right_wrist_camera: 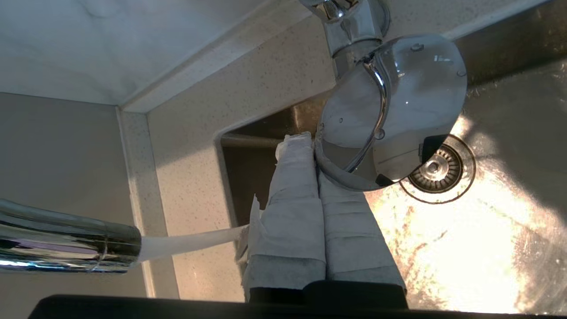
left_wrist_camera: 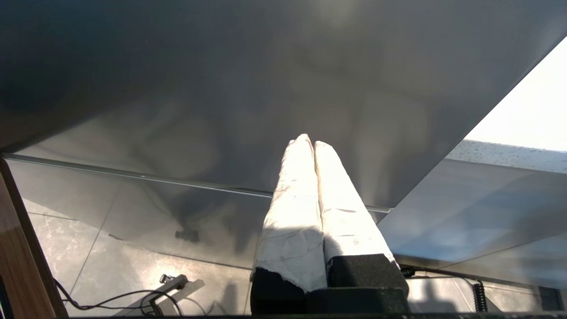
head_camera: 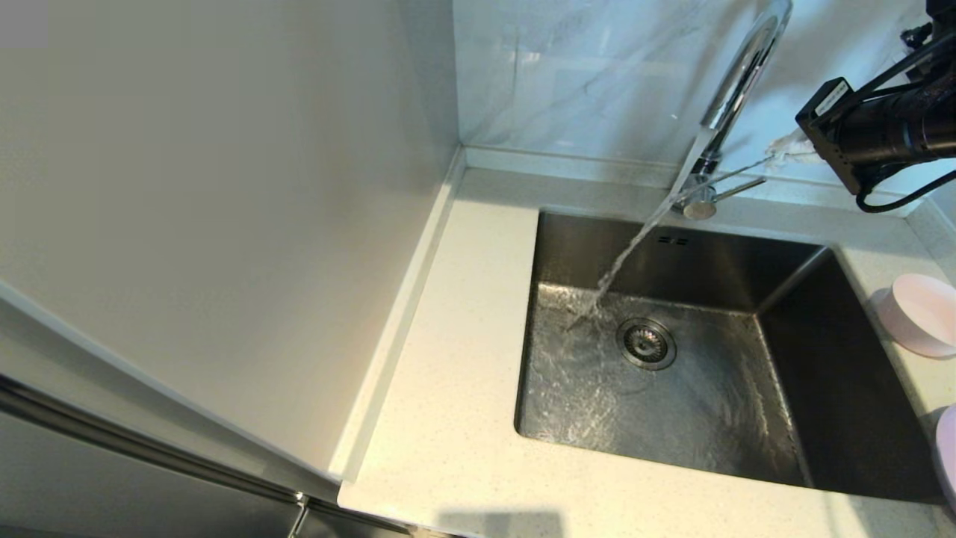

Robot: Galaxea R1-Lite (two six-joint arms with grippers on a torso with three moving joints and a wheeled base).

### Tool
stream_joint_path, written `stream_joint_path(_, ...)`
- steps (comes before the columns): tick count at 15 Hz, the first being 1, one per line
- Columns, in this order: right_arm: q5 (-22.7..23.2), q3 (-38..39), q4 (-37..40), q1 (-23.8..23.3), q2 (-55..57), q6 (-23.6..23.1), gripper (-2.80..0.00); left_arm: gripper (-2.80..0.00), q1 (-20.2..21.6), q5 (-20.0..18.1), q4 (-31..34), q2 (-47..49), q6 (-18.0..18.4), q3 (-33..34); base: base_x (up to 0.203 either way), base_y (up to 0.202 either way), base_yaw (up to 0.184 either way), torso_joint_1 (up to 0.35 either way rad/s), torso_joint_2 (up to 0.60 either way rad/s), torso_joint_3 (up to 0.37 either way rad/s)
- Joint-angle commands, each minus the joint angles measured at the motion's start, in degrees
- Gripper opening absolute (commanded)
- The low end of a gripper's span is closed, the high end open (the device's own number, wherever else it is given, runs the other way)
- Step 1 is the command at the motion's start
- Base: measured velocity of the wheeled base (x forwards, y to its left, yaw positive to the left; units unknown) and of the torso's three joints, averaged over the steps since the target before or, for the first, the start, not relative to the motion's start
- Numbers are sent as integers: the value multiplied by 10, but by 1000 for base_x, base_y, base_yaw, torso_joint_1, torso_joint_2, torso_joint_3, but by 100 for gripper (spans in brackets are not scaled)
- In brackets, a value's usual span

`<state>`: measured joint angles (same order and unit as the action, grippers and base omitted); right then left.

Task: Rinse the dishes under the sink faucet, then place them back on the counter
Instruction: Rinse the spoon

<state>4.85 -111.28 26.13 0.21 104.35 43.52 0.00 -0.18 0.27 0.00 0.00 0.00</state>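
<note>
Water runs from the chrome sink faucet (head_camera: 736,82) into the steel sink (head_camera: 814,373) and lands left of the drain strainer (head_camera: 647,344). My right gripper (head_camera: 777,147) is shut on the rim of a thin, shiny round metal dish, held high at the back right by the end of the faucet's thin lever (head_camera: 739,187). In the right wrist view its taped fingertips (right_wrist_camera: 305,139) grip the edge of the mirror-like dish, with the spout (right_wrist_camera: 66,241) and its stream off to one side. A pale pink bowl (head_camera: 922,314) and the edge of a lavender plate (head_camera: 947,448) rest on the counter (head_camera: 463,373) right of the sink.
A tall grey cabinet panel (head_camera: 224,187) stands along the counter's left side. A marbled wall panel (head_camera: 582,75) rises behind the faucet. My left gripper (left_wrist_camera: 308,141) is parked shut and empty below a grey panel (left_wrist_camera: 221,88), above the tiled floor and out of the head view.
</note>
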Motion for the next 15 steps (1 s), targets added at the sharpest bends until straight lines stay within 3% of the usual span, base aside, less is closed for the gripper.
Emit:
stream_joint_path(1,1,6,1,6,-3,2,-280,-280,0,-1,0,0,0,0,0,0,0,0,0,0)
stream_joint_path(15,-7,13,1,51,5,-6,-280,-280,0,0,0,0,0,0,0,0,0,0,0,0)
